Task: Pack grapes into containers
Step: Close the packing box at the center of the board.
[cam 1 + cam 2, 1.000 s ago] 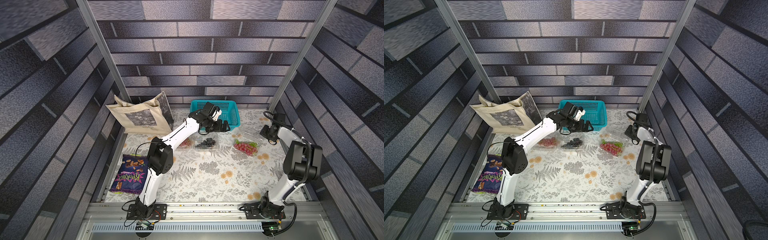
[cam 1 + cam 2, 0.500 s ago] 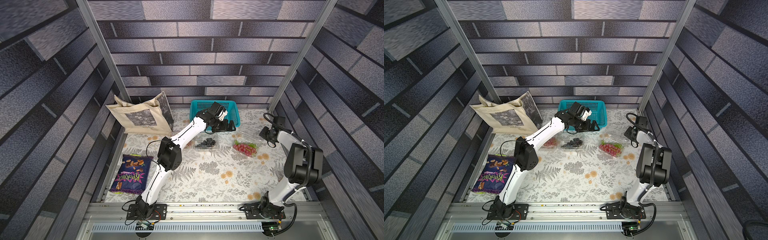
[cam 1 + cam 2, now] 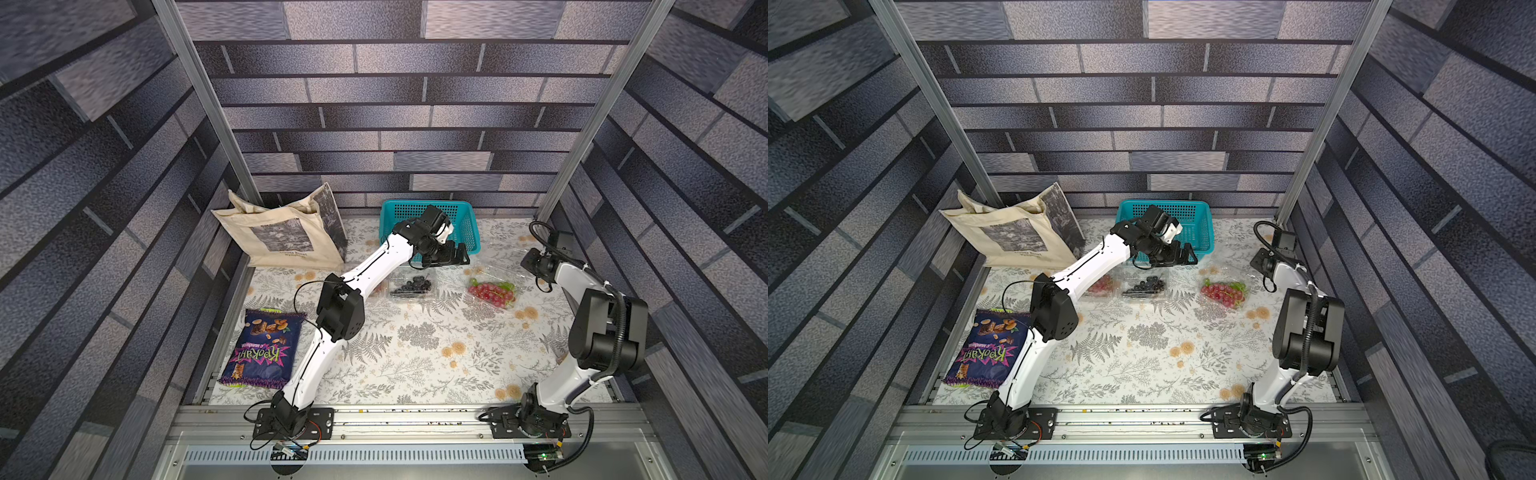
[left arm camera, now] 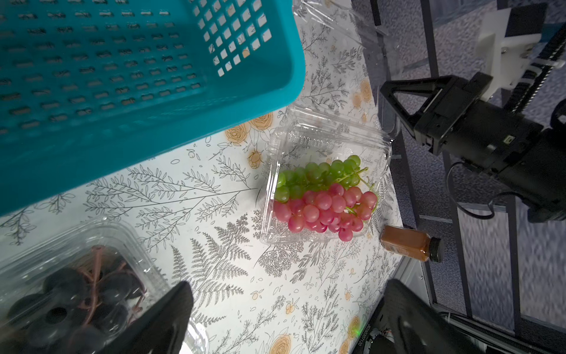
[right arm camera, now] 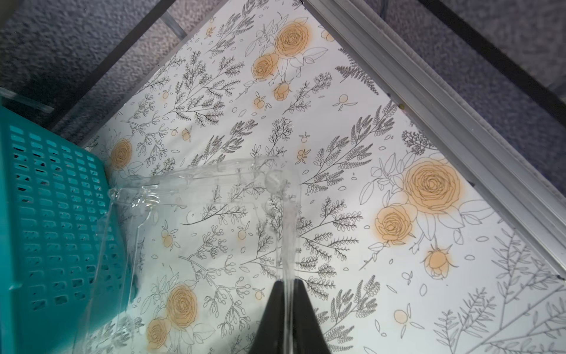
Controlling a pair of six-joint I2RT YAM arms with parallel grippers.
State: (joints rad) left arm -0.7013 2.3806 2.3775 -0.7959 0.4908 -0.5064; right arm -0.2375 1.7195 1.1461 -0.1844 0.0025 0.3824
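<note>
A clear container [image 3: 492, 291] [image 3: 1223, 293] holds red-pink and green grapes [image 4: 324, 196]; its lid [image 5: 214, 214] stands raised. My right gripper [image 5: 288, 283] [image 3: 525, 264] is shut on the lid's edge. A second container with dark grapes [image 3: 411, 286] [image 4: 70, 294] sits left of it. A third with red grapes [image 3: 1100, 286] lies partly under my left arm. My left gripper [image 4: 288, 291] [image 3: 451, 255] hangs open and empty above the cloth, between the dark grapes' container and the teal basket.
The teal basket [image 3: 428, 216] stands at the back, close to the raised lid. A beige tote bag [image 3: 282, 237] leans at the back left. A purple snack bag [image 3: 264, 345] lies front left. A small brown bottle [image 4: 410, 243] lies by the table's right edge.
My left arm has stretched to the right, carrying its open gripper along the basket's front. The right gripper has kept its hold on the lid and barely moved.
</note>
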